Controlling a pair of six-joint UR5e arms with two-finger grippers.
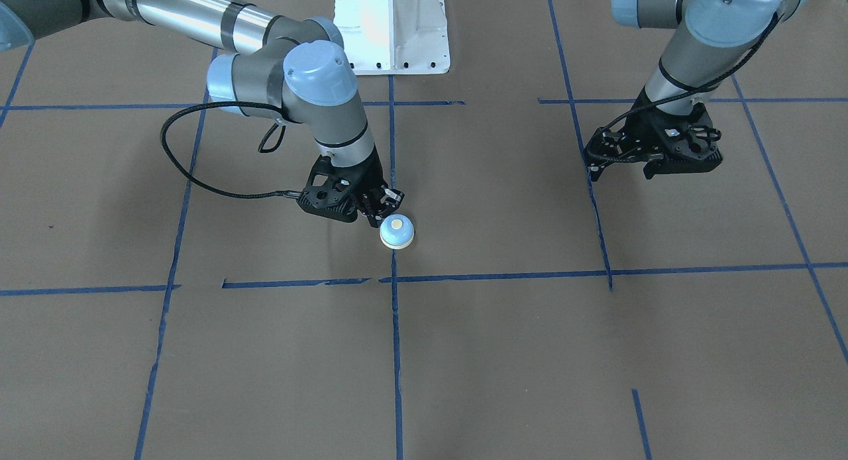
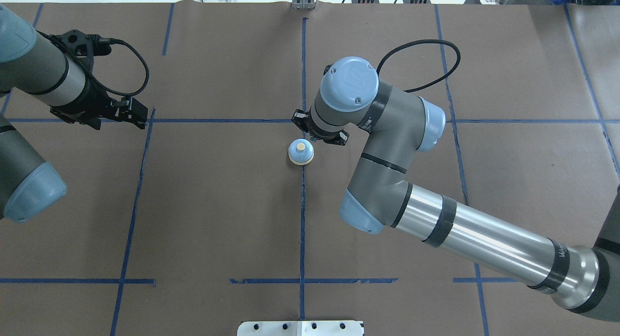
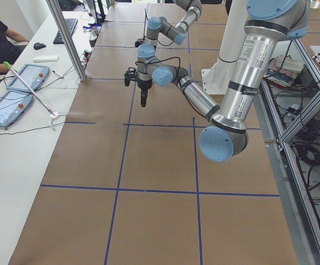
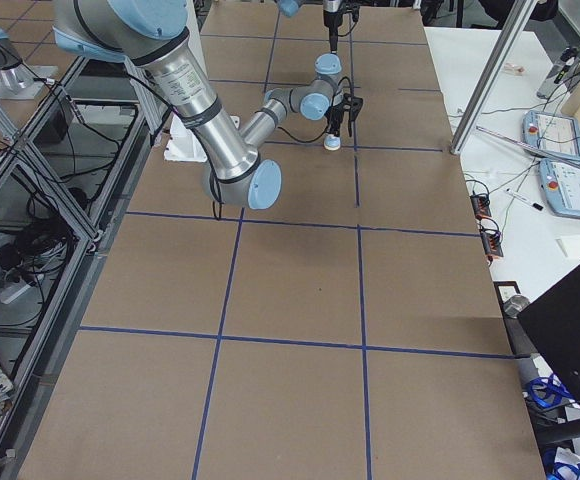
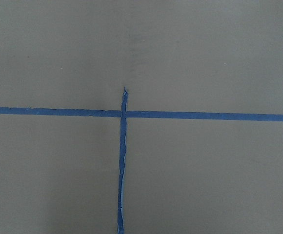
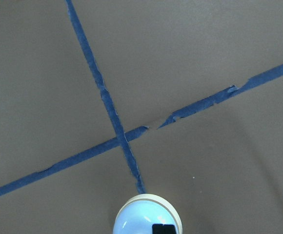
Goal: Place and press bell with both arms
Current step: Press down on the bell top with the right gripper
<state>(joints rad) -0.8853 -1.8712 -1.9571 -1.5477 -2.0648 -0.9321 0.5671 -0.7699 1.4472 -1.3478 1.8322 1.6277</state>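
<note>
The bell (image 1: pixel 397 232), light blue with a cream base and button, stands upright on the brown table on a blue tape line near the middle; it also shows in the overhead view (image 2: pixel 301 152) and at the bottom edge of the right wrist view (image 6: pixel 146 217). My right gripper (image 1: pixel 379 211) hangs just behind and beside the bell, close above it, with its fingers together and empty. In the overhead view its wrist hides most of it. My left gripper (image 1: pixel 623 172) is far off to the side above a tape line, open and empty; it also shows in the overhead view (image 2: pixel 140 117).
The white pedestal base (image 1: pixel 391 29) stands at the robot's side of the table. Blue tape lines (image 5: pixel 122 114) split the brown surface into squares. In the exterior left view, tablets (image 3: pixel 16 88) and a person sit at a white side table.
</note>
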